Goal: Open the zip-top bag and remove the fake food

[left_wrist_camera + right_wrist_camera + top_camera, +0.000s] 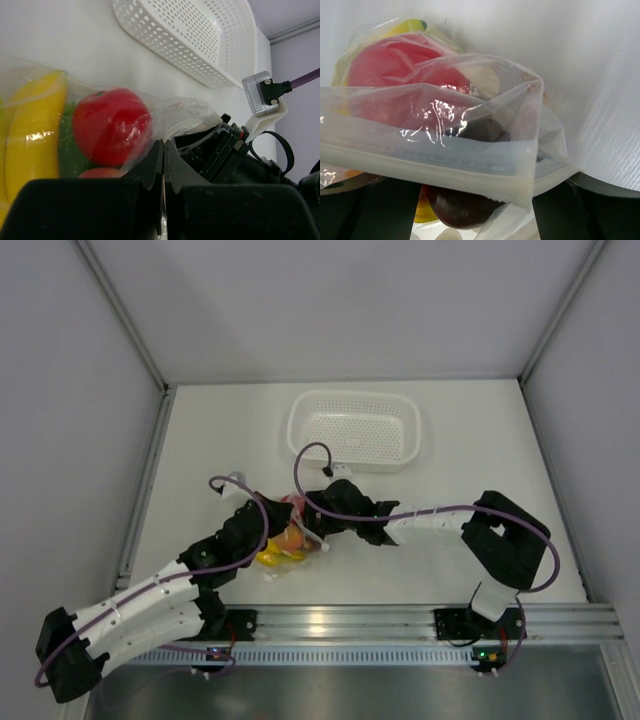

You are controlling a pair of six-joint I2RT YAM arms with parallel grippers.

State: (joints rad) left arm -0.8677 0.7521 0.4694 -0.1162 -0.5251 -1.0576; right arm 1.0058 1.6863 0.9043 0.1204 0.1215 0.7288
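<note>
The zip-top bag (288, 540) lies on the table between my two grippers, its zip strip (435, 165) stretched across the right wrist view. Inside it are a red tomato (110, 125), a yellow banana bunch (30, 135), a green leafy piece (70, 147) and an orange-peach fruit (100, 173). My left gripper (164, 150) is shut on a fold of the bag's clear film beside the tomato. My right gripper (477, 202) has its jaws wide open on either side of the dark maroon fruit (460, 207) at the bag's mouth, with film between the fruit and one finger.
A white perforated basket (355, 430) stands behind the bag at the back middle of the table and shows in the left wrist view (190, 35). White walls close in the table on three sides. The arms' rail runs along the near edge.
</note>
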